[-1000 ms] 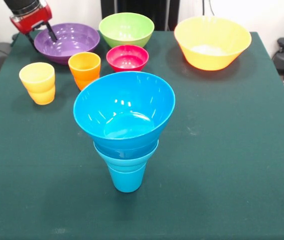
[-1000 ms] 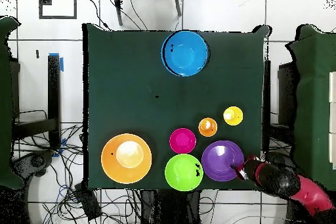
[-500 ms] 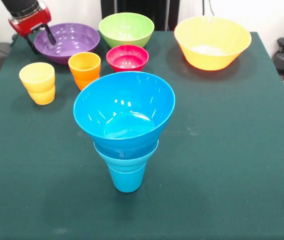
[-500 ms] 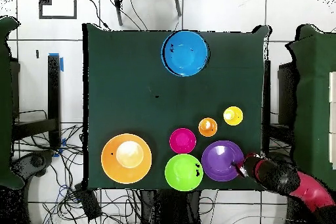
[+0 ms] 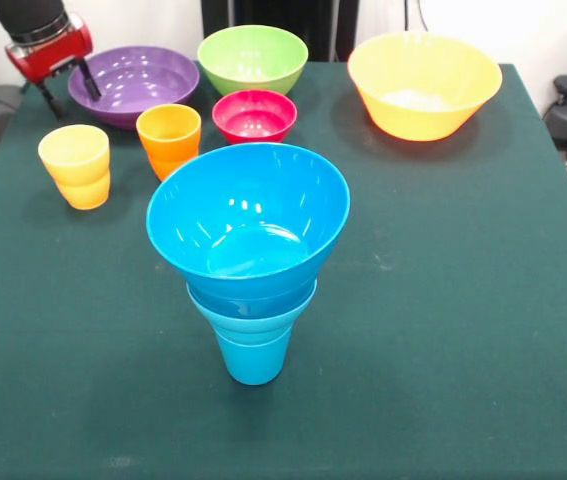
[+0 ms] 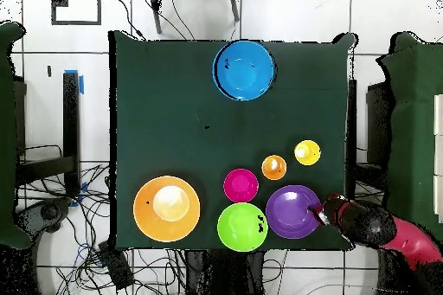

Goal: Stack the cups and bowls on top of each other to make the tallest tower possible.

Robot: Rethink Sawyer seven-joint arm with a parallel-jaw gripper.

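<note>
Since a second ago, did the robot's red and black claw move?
Yes. In the front view the red and black gripper has slid left, one finger still inside the shiny purple plastic bowl's rim, toward the table's edge. The bowl stayed put.

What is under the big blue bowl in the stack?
Under the big blue bowl sits another blue bowl, of which only the rim shows, resting in a blue cup. How many bowls are nested inside is covered.
</note>
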